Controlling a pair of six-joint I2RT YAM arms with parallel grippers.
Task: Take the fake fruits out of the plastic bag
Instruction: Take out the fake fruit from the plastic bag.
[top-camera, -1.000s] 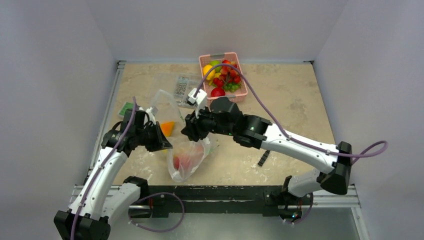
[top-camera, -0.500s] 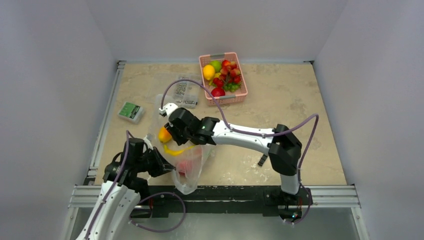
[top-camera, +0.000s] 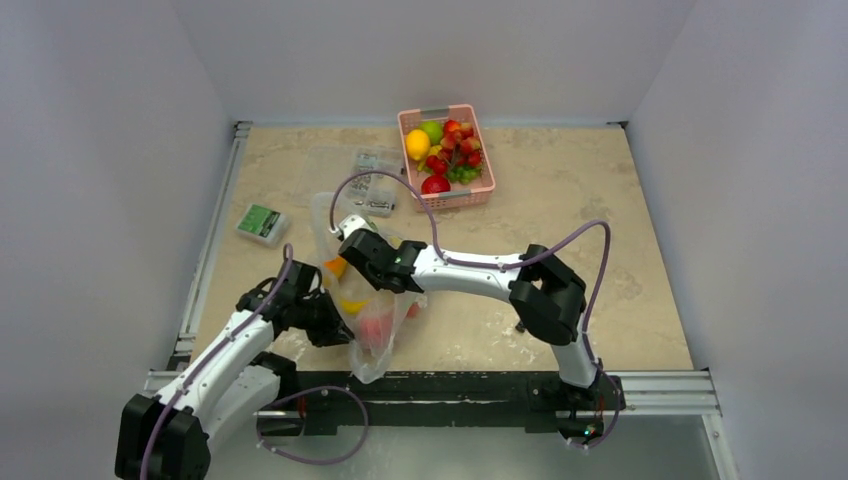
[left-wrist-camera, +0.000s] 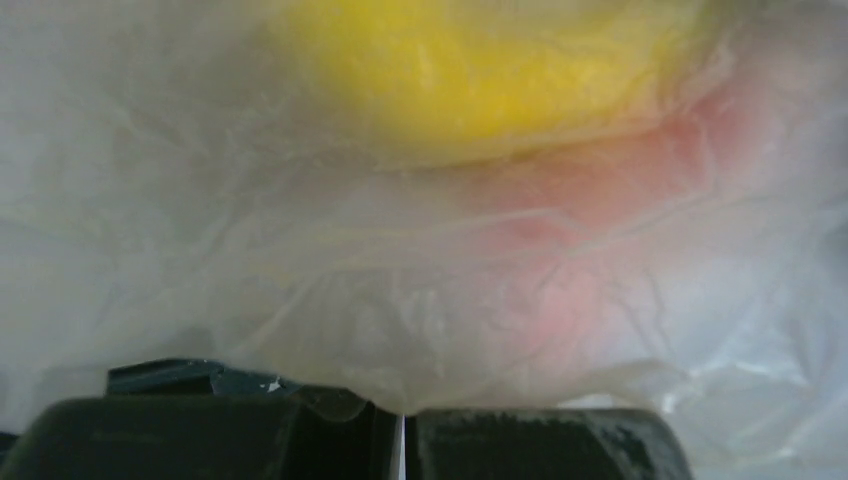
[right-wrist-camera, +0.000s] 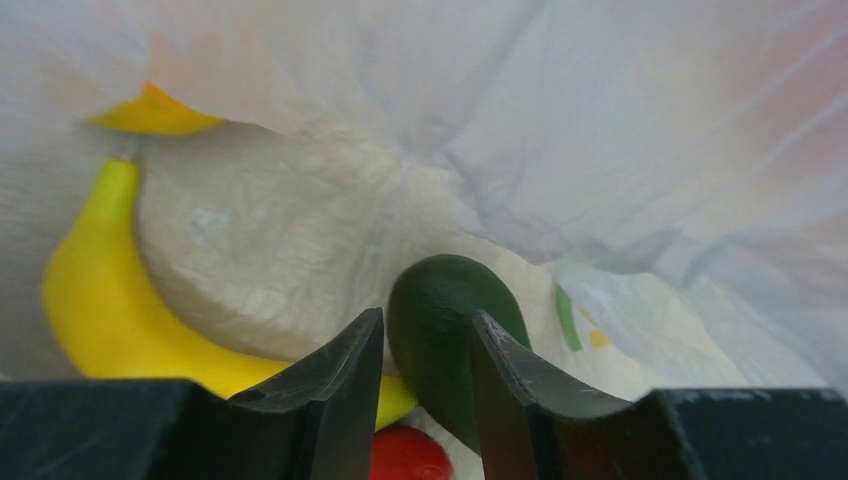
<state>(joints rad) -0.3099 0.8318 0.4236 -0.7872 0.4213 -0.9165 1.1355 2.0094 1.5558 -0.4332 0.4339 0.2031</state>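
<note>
The plastic bag (top-camera: 368, 350) lies crumpled near the table's front edge, its mouth facing the far side. My left gripper (top-camera: 338, 332) is shut on the bag's left wall; up close the film (left-wrist-camera: 400, 300) bunches into the closed jaws of the left gripper (left-wrist-camera: 403, 432), with yellow (left-wrist-camera: 470, 80) and red (left-wrist-camera: 590, 280) fruit showing through. My right gripper (top-camera: 362, 290) reaches inside the bag. In the right wrist view the right gripper (right-wrist-camera: 428, 316) stands open astride a dark green fruit (right-wrist-camera: 450, 285), with a thin gap on the left side. A red fruit (right-wrist-camera: 405, 455) lies under it and a banana (right-wrist-camera: 95, 300) to the left.
A pink basket (top-camera: 489, 165) of fruits stands at the back. Left of it lies a clear case (top-camera: 372, 185) of dark parts. A green-and-white box (top-camera: 262, 222) sits near the left rail. A small dark piece (top-camera: 526, 315) lies right of the bag.
My right gripper has dropped from above the bag into its mouth and now straddles the green fruit. My left arm, still holding the bag, dropped toward me, then shifted back up and right.
</note>
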